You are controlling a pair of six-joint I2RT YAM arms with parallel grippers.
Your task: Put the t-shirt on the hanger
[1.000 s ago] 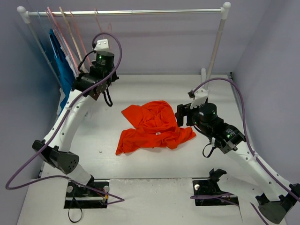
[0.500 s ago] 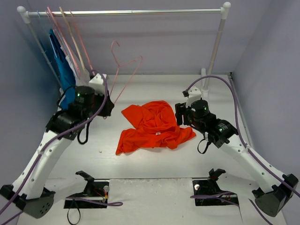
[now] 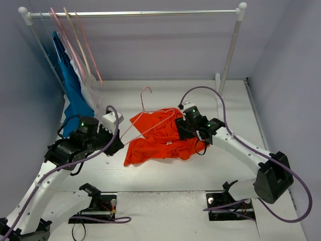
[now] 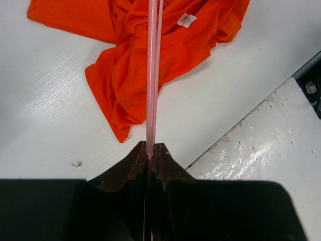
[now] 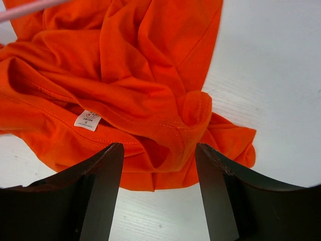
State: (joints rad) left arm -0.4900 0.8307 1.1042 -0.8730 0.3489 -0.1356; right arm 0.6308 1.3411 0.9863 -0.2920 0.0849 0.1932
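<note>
Hanger (image 4: 152,75) in grip; t-shirt (image 3: 160,138) not yet hung.
Left end effector (image 4: 150,146) clamped on hanger; right end effector (image 5: 158,148), jaws apart, above crumpled t-shirt collar.

**Background items around the workspace**

A silver metal clothes rail (image 3: 140,12) on white posts stood behind the white tabletop (image 3: 165,90). At its left end hung a blue cloth garment (image 3: 75,98), a white garment (image 3: 93,93) and thin spare hangers (image 3: 76,42).

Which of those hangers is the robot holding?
The thin pink hanger over the orange t-shirt, pinched in the left fingers; the other hangers hang on the rail.
</note>
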